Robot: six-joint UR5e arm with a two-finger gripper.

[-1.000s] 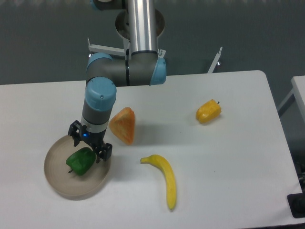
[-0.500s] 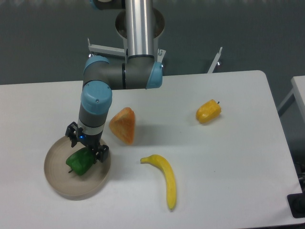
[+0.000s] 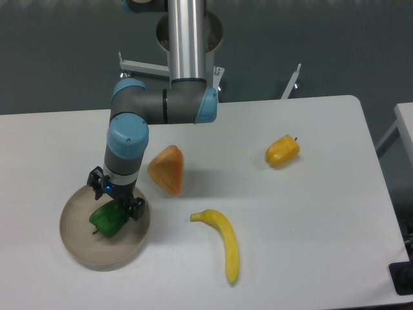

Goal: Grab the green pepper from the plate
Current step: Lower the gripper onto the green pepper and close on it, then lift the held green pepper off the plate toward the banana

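The green pepper [image 3: 106,220] lies on the beige plate [image 3: 84,248] at the table's front left. My gripper [image 3: 116,201] hangs directly over the pepper's upper right part. Its two dark fingers are spread apart, one at the plate's back rim and one at the pepper's right side. They straddle the pepper without closing on it. The pepper's top is partly hidden by the gripper.
An orange wedge-shaped piece [image 3: 168,169] sits just right of the arm's wrist. A yellow banana [image 3: 224,242] lies toward the front middle. A yellow-orange pepper [image 3: 282,150] rests at the right. The table top runs on below the plate.
The arm has shifted left and slightly down, bringing the gripper more squarely over the green pepper. The pepper and plate have not moved.
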